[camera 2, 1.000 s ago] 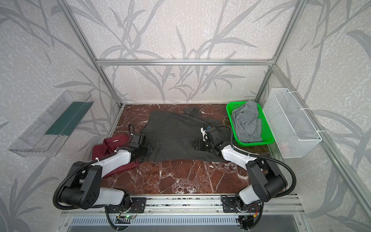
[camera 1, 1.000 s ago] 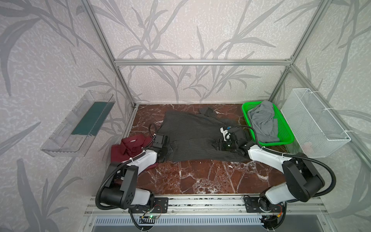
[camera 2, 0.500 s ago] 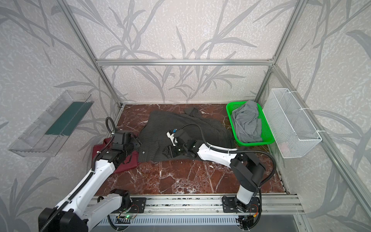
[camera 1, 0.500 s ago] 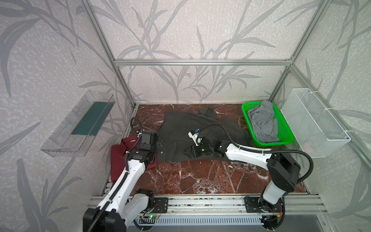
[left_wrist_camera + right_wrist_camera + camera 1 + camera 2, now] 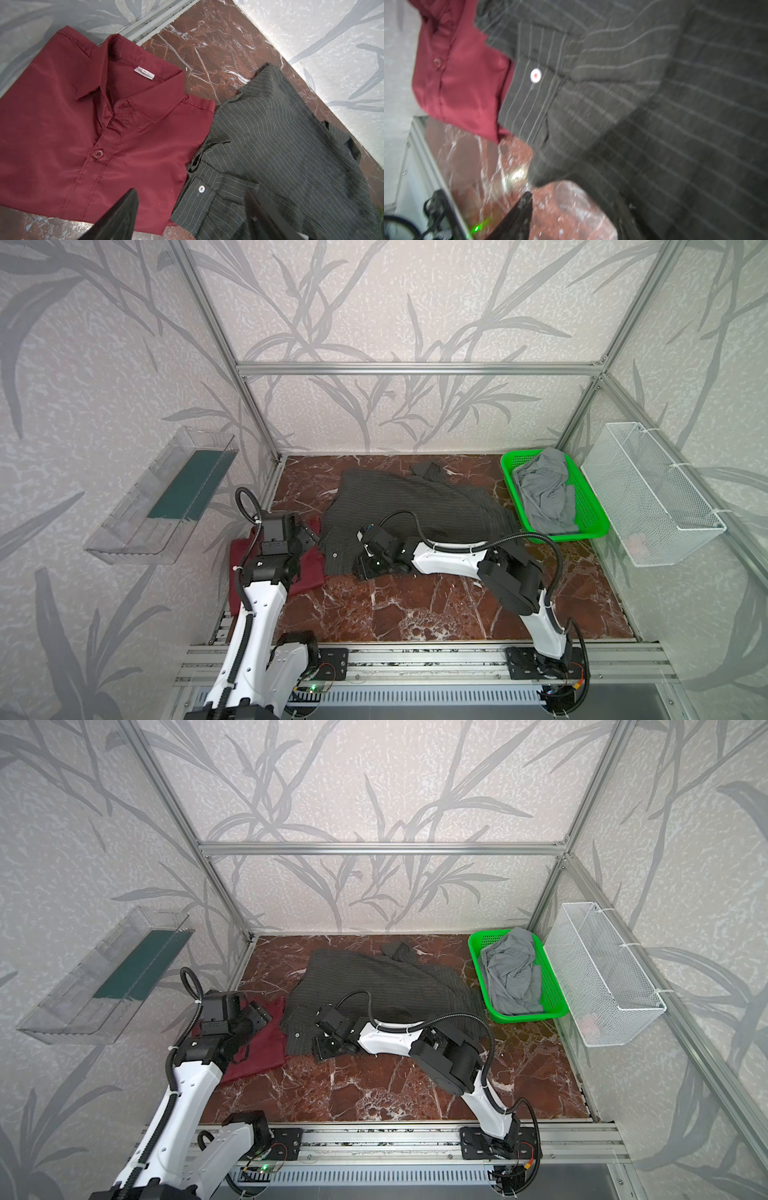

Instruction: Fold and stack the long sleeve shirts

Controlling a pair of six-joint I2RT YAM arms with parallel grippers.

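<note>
The charcoal pinstriped shirt (image 5: 415, 497) (image 5: 374, 982) lies spread on the marble floor, and its left cuff with a white button (image 5: 201, 188) overlaps the folded maroon shirt (image 5: 308, 570) (image 5: 262, 1052) (image 5: 83, 124). My left gripper (image 5: 306, 531) (image 5: 258, 1014) (image 5: 190, 193) hovers open above where the two shirts meet and holds nothing. My right gripper (image 5: 365, 566) (image 5: 326, 1048) (image 5: 577, 199) sits low at the pinstriped shirt's (image 5: 654, 104) front left edge. Its jaws are apart with bare marble between them, and the shirt's edge lies against one finger.
A green basket (image 5: 561, 536) holding a light grey cloth (image 5: 544, 493) stands at the back right. A white wire basket (image 5: 648, 497) hangs on the right wall and a clear tray (image 5: 166, 493) on the left wall. Bare marble floor (image 5: 415, 605) stretches in front of the shirts.
My left gripper let go of the pinstriped shirt's left edge, opened and rose. My right gripper swept from the shirt's right side across to its front left edge.
</note>
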